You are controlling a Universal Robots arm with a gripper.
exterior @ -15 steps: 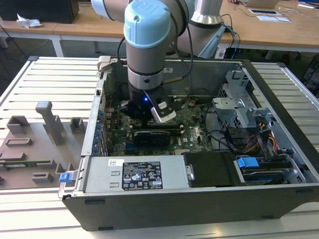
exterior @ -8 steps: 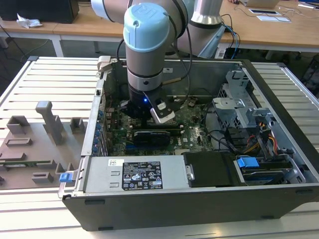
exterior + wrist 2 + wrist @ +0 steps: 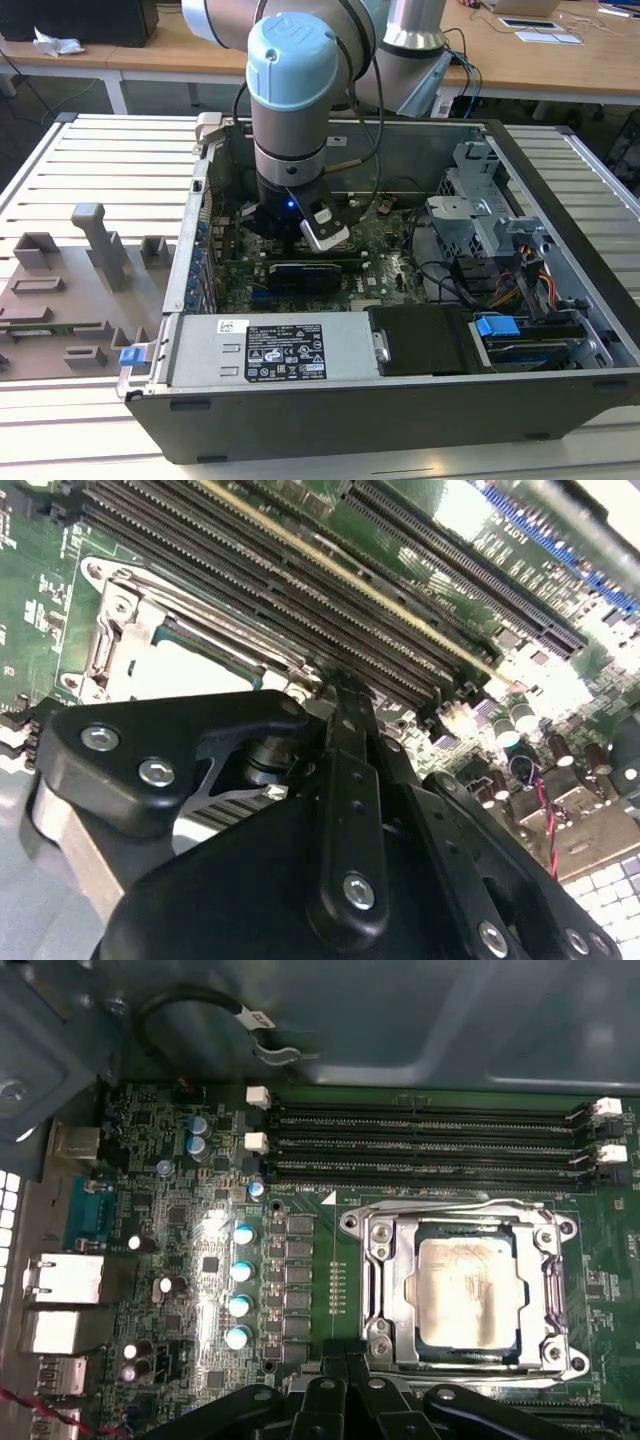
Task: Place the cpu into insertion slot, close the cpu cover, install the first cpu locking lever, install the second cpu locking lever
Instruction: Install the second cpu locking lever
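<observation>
At lower centre of the first wrist view, the claw [image 3: 345,1365], fingers pressed together and empty, sits just beside the cpu cover [image 3: 385,1300], which is down over the cpu [image 3: 468,1292].

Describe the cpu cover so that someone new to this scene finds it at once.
Start at the open computer case and go down to the green motherboard inside it. Below the four long black memory slots lies the cpu cover, a silver metal frame closed flat around the cpu. Its bright square outline with a central window sets it apart from the slots and capacitors nearby.
</observation>
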